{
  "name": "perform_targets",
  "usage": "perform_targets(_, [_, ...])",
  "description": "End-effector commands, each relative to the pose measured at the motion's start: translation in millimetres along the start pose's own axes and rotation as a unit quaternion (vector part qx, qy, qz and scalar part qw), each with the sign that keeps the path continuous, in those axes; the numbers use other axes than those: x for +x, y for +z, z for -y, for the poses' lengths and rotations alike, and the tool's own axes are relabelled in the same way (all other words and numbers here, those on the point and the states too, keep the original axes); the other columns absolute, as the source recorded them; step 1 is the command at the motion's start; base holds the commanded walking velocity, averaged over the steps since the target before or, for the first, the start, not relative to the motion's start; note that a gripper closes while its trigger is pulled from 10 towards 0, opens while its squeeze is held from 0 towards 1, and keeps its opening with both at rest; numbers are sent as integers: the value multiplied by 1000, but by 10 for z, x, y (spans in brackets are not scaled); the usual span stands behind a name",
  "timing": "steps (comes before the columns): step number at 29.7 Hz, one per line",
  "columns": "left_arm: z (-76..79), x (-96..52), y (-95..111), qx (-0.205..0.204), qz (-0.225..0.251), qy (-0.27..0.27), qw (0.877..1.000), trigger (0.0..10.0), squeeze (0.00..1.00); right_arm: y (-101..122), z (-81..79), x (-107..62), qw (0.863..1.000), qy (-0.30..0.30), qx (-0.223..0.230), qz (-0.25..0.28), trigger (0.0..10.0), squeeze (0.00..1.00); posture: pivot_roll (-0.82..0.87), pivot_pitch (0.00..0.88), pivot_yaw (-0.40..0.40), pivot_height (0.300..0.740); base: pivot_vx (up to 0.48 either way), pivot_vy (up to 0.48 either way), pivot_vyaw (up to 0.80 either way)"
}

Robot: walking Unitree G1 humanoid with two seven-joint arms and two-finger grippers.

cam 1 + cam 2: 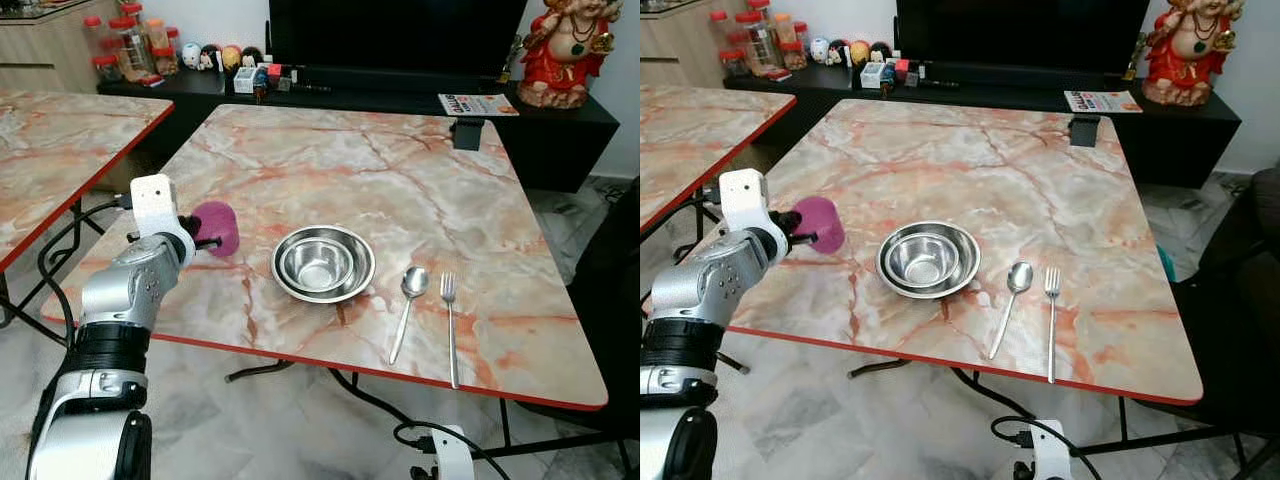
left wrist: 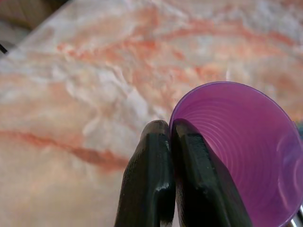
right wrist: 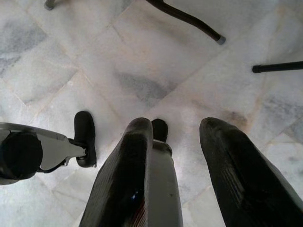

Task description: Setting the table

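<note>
A big marble table (image 1: 420, 180) with a red edge stands in front of the robot. The left gripper (image 2: 169, 137) is up over the near left part of the table, and it pinches the rim of a purple cup (image 2: 236, 151). One black finger is inside the cup and one is outside, pressed tight on the thin wall. The cup lies tipped on its side in the grip, well above the table top, and nothing is inside it. Its inside has fine rings all around. Near the cup, toward the middle of the front edge, sit two shiny metal bowls (image 1: 322, 262), one small bowl inside a bigger one. Both bowls look empty. Just to the right of the bowls lies a spoon (image 1: 408, 308), and a fork (image 1: 451, 325) lies beside the spoon, close but not touching. The right gripper (image 3: 182, 156) hangs in front of the table's near edge, well above the floor (image 3: 156, 71), with its two fingers apart and nothing between them. Past the far edge of the table is a low black shelf (image 1: 400, 95) with jars (image 1: 125, 45) with red lids, small toys, and a red and gold statue (image 1: 560, 50).
</note>
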State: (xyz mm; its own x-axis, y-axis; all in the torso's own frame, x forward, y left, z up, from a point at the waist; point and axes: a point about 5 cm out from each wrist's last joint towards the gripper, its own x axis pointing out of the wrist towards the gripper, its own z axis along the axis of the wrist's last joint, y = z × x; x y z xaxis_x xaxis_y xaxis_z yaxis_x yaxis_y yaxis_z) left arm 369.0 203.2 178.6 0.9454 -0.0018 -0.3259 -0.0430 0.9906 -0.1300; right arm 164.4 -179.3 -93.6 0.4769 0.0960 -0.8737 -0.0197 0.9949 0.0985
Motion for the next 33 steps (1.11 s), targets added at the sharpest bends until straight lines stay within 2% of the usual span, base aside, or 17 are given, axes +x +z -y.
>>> perform_targets(1, [44,13,46,17,-8,-8,1000,10000,0,1,9,-2,1000,-2,9,3,10000,0,-38,0,3,740,0,0,0])
perform_targets(6, [159,57,-31,-5,-28,-31,999,10000,0,-22,6,-4,1000,-1,6,0,10000,0,-41,0,7,740,0,0,0])
perform_targets(11, [206,108,-31,1,-34,-29,999,10000,0,-35,-1,-4,1000,-1,6,-1,10000,0,-47,0,11,740,0,0,0])
perform_targets(14, [214,114,-20,2,-34,-29,999,10000,0,-37,-4,-4,1000,-1,6,-1,10000,0,-48,0,13,740,0,0,0])
perform_targets(20, [192,181,36,33,-37,10,999,10000,0,-37,-12,-2,1000,-2,13,0,10000,0,-48,0,16,740,0,0,0])
perform_targets(25, [212,212,54,34,-38,10,999,10000,0,-32,-15,-1,1000,-2,15,1,10000,0,-49,0,19,740,0,0,0])
perform_targets(28, [238,248,41,13,-47,2,999,10000,0,-19,-23,2,1000,-3,20,3,10000,0,-52,0,26,740,0,0,0])
perform_targets(33, [250,276,20,14,-51,2,999,10000,0,-15,-24,3,1000,-4,24,4,10000,0,-51,0,28,740,0,0,0])
